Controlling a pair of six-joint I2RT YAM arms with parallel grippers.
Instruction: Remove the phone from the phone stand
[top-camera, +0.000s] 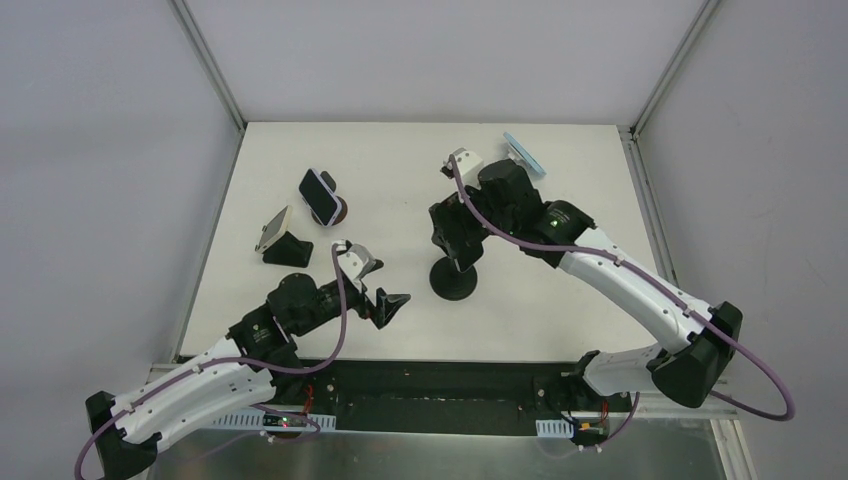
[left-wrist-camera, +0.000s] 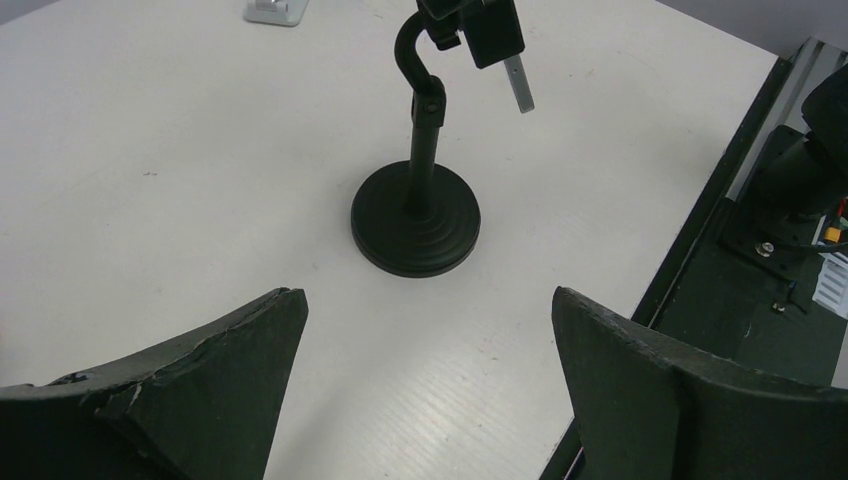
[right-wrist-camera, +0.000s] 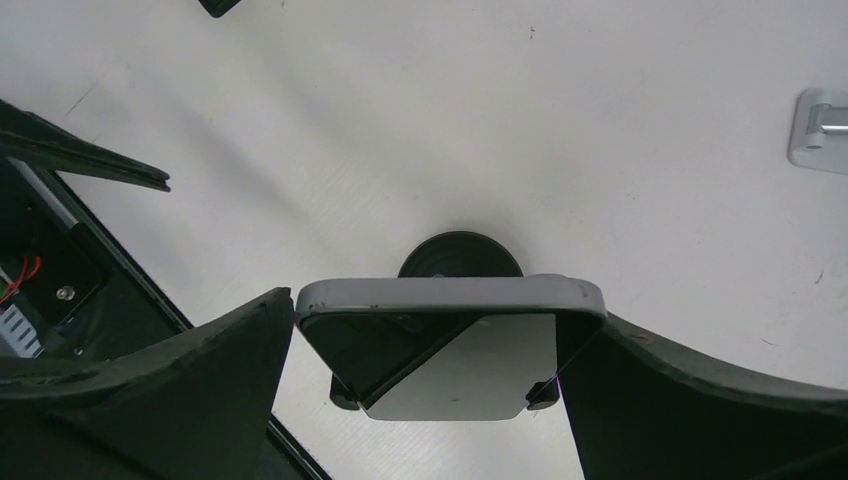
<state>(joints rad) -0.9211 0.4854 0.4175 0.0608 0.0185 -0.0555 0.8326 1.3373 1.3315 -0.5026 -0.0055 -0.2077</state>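
The phone (right-wrist-camera: 450, 296) has a grey case and a glossy screen, and sits in the clamp of a black stand with a round base (top-camera: 455, 282). My right gripper (right-wrist-camera: 440, 310) is around the phone, with one finger against each side edge. The stand's small black clamps still show under the phone. In the top view the right wrist (top-camera: 470, 215) hides the phone. My left gripper (top-camera: 385, 303) is open and empty near the front of the table, pointing at the stand's base (left-wrist-camera: 415, 218) from a short way off.
A phone on a small round stand (top-camera: 320, 196) and another on a black wedge stand (top-camera: 275, 232) are at the left. A light blue phone (top-camera: 525, 155) lies at the back. A silver stand (right-wrist-camera: 822, 130) is nearby. The table's front edge (left-wrist-camera: 700, 215) is close.
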